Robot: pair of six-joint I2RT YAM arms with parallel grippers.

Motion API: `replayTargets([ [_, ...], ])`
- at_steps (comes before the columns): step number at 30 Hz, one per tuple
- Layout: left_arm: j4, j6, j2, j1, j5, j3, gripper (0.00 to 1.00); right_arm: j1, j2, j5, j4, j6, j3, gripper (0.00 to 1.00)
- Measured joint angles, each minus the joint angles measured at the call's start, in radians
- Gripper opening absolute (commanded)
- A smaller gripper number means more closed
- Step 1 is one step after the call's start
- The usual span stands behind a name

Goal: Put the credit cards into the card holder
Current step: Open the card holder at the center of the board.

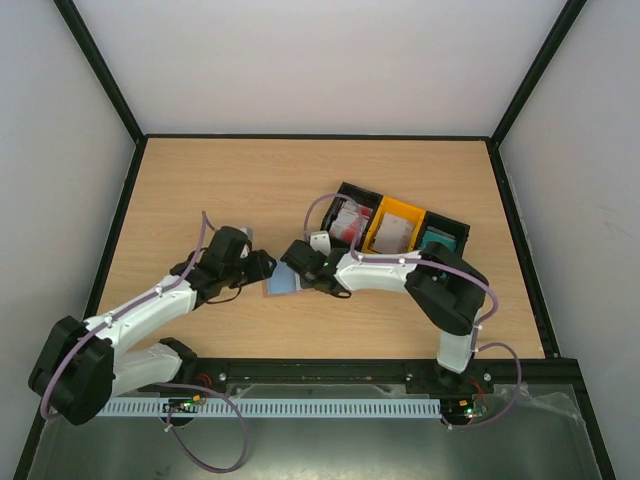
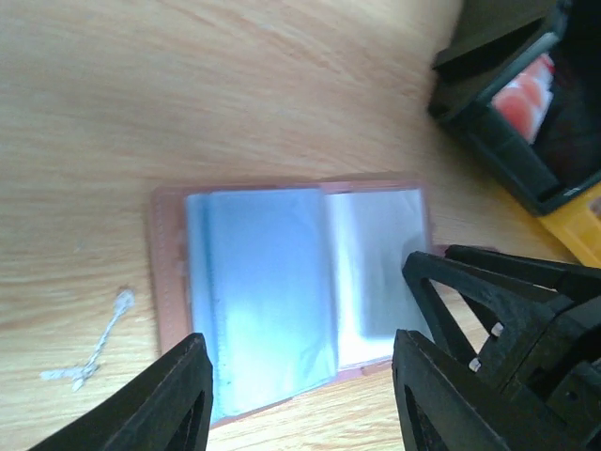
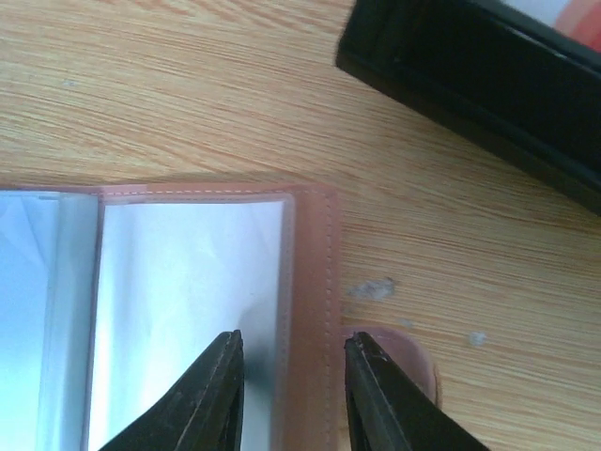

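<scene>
The card holder [image 1: 282, 284] lies open and flat on the table, its clear sleeves [image 2: 272, 282] facing up. My left gripper [image 2: 300, 371] hovers open over its near edge, and nothing sits between the fingers [image 2: 178, 399]. My right gripper [image 3: 293, 355] is open and straddles the holder's pink stitched right border [image 3: 315, 282], next to the snap tab [image 3: 408, 362]. The credit cards are in the trays: red-and-white ones [image 1: 348, 218], whitish ones [image 1: 397, 232] and teal ones [image 1: 436, 240]. Neither gripper holds a card.
A black tray [image 3: 470, 75], a yellow tray [image 1: 385, 215] and another black tray [image 1: 450, 228] stand in a row just behind and right of the holder. In the left wrist view my right gripper [image 2: 507, 310] is close on the right. White fluff [image 2: 94, 352] lies left of the holder.
</scene>
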State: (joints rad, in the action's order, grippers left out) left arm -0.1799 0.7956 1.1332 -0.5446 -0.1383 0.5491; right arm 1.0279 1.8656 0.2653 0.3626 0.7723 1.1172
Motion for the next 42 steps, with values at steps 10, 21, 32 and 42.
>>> replayTargets([
  [10,0.162,0.027,0.106,-0.087,-0.077,0.011,0.49,-0.057,-0.114,-0.146,-0.105,0.006,-0.114,0.05],
  [21,0.146,0.113,0.362,-0.314,0.234,0.126,0.51,-0.1,-0.175,-0.31,-0.263,0.033,-0.282,0.03],
  [32,0.11,0.128,0.419,-0.34,0.332,0.154,0.59,-0.126,-0.231,-0.411,-0.395,0.081,-0.381,0.15],
  [42,0.014,0.1,0.517,-0.441,0.489,0.241,0.53,-0.251,-0.391,-0.443,-0.382,0.061,-0.388,0.27],
])
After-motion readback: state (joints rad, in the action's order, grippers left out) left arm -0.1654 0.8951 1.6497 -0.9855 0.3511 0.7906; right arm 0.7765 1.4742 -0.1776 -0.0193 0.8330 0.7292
